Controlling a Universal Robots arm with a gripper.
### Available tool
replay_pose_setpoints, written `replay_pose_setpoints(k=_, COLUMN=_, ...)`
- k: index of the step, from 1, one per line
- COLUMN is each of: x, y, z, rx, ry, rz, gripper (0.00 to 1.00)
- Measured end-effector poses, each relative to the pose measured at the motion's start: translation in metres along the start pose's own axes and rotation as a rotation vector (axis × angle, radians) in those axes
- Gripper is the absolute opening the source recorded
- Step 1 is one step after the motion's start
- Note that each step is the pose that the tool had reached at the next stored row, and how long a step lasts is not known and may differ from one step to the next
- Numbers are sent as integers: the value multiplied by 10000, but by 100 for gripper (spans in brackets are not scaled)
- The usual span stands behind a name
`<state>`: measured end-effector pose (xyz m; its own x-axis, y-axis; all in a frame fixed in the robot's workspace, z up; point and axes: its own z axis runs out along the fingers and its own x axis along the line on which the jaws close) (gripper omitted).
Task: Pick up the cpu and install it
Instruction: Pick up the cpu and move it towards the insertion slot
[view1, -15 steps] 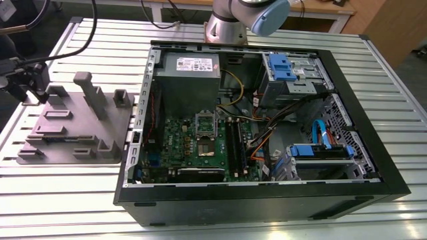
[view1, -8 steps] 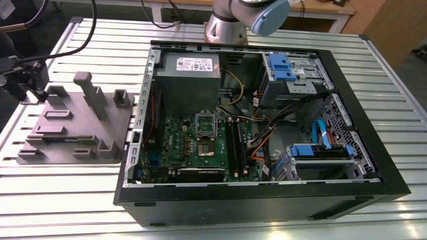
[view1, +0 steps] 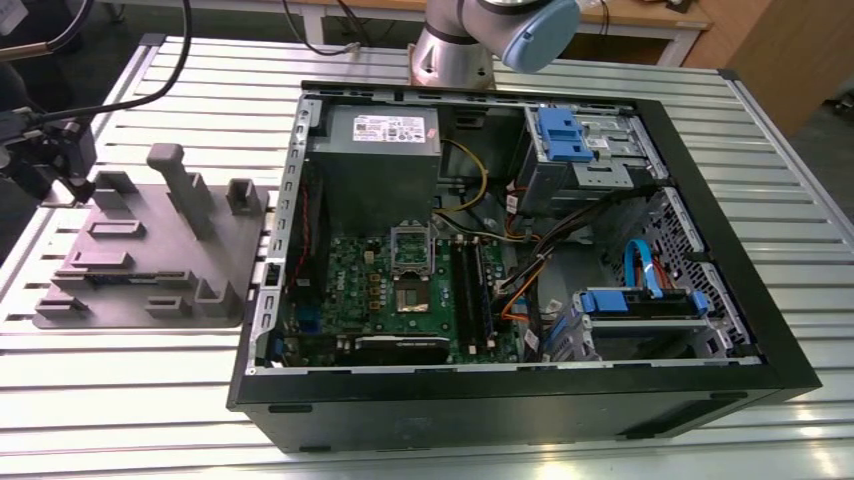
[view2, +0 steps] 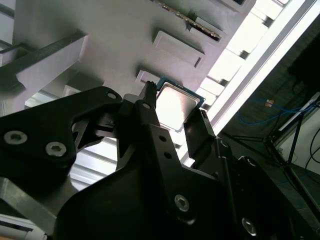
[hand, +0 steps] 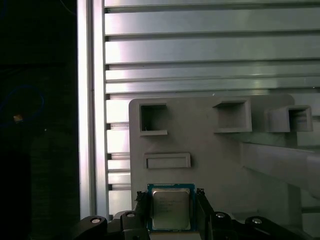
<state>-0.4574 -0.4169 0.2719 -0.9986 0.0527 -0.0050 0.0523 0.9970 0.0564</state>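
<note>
At the top centre of the exterior view the arm (view1: 447, 55) is seen as a silvery-grey cylinder capped by a rounded pale blue cap (view1: 541, 35). At the far left edge the gripper (view1: 67, 180) is shown black, with black cables (view1: 147, 75) led to it. In both wrist views it is built of matte black plates (view2: 45, 125) studded with silver socket-head screws (view2: 181, 202), narrow black fingers (view2: 152, 125) are carried, and a bare grey metal bracket (view2: 22, 202) is fixed alongside.

The cpu (hand: 170, 208) is a small flat square with a silvery metal top and a thin blue-green rim. It faces up and is pinched by two opposite edges in my claw (hand: 170, 216), over a grey parts tray (hand: 210, 150).
</note>
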Motion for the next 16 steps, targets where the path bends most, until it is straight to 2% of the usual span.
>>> replay_pose_setpoints(k=16, x=0, y=2, z=-38, rx=1, ry=0, rz=0, gripper=47)
